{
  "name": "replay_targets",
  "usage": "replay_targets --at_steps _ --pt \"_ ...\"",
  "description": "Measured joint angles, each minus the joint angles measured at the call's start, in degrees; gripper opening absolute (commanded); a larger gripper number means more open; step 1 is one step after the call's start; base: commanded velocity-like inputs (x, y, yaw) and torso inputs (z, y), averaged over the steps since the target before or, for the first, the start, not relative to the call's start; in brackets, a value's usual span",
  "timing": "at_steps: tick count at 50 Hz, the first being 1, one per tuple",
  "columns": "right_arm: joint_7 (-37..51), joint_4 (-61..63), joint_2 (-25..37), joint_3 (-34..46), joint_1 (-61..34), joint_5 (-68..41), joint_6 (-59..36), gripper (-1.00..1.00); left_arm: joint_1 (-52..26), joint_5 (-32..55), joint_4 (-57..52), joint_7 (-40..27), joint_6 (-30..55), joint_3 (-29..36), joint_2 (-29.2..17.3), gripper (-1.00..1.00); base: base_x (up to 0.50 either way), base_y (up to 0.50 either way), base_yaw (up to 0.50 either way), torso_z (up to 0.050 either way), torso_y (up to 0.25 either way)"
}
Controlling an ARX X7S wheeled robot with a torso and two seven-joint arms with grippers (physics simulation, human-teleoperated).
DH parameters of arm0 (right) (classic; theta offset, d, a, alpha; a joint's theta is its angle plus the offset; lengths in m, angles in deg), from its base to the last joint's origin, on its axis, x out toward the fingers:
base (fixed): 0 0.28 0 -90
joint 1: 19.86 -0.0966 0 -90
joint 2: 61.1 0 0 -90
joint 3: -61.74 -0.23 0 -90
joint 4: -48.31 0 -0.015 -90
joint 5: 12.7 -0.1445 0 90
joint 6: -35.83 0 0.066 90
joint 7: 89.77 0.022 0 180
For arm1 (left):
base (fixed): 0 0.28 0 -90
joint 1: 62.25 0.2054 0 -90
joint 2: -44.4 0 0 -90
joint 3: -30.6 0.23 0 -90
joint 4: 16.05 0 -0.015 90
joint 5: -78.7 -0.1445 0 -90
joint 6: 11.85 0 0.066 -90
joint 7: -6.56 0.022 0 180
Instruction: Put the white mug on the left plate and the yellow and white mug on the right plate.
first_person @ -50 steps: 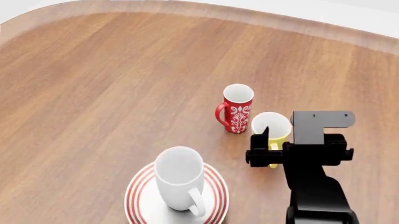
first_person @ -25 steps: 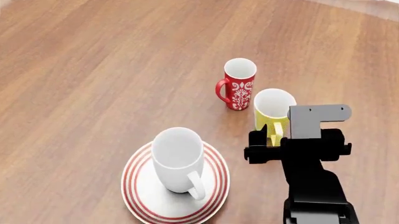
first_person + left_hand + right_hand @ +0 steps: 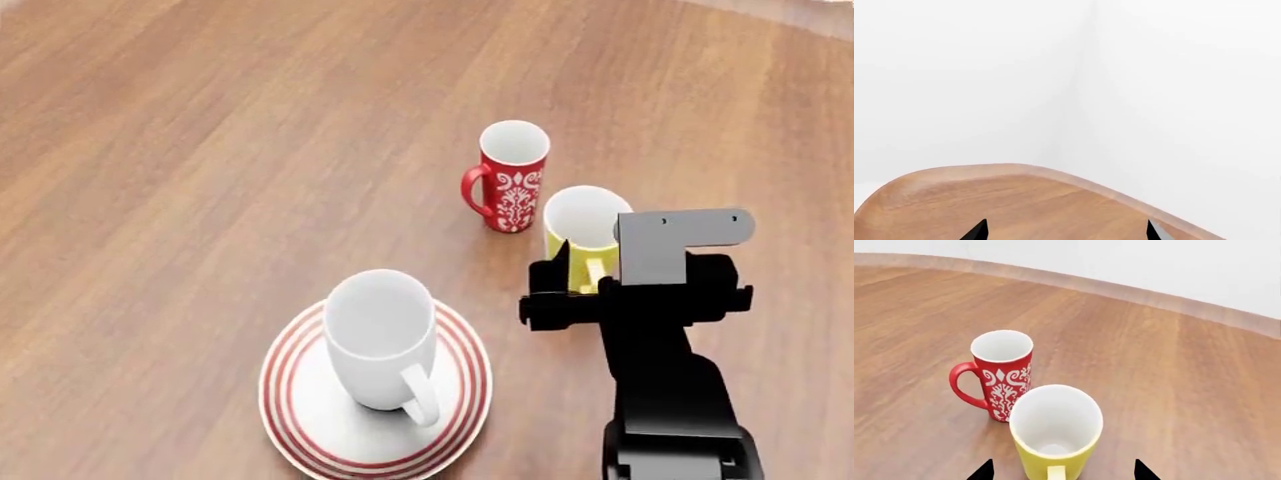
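- The large glossy all-white ceramic mug (image 3: 382, 339) stands upright on the round white plate with thin red rings (image 3: 306, 425), handle toward the robot.
- The black right gripper (image 3: 566, 281) is spread open, fingertips either side of the small smooth yellow mug with a white inside (image 3: 585, 240), which stands on the wood-grain table (image 3: 200, 150).
- Just beyond stands a tall red mug with white ornament (image 3: 510, 189); no writing is visible.
- The left gripper (image 3: 1064, 231) is open over bare wood.

The right arm (image 3: 667, 400) is matte black and blocky, carrying a grey L-shaped bracket (image 3: 674, 245) with small screw holes. Both claws end in pointed black fingertips (image 3: 982, 471).
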Motion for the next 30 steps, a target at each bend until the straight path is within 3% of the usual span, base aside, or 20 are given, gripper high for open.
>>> replay_targets --at_steps 6,22,30 --pt "-0.01 1.51 0.03 -0.16 0.61 0.0 -0.2 1.0 0.24 -0.31 -0.1 0.24 -0.62 0.02 -0.04 1.0 0.0 0.0 0.0 0.0 -0.25" --pt "-0.12 1.57 -0.08 -0.23 0.79 -0.2 0.63 1.0 0.03 0.6 0.2 0.06 -0.42 0.03 -0.28 1.0 0.0 0.0 0.0 0.0 -0.003" --pt "0.38 8.97 0.34 -0.39 3.22 -0.71 -2.3 1.0 -0.02 0.45 0.3 0.06 -0.51 0.18 -0.37 1.0 0.0 0.0 0.0 0.0 0.0"
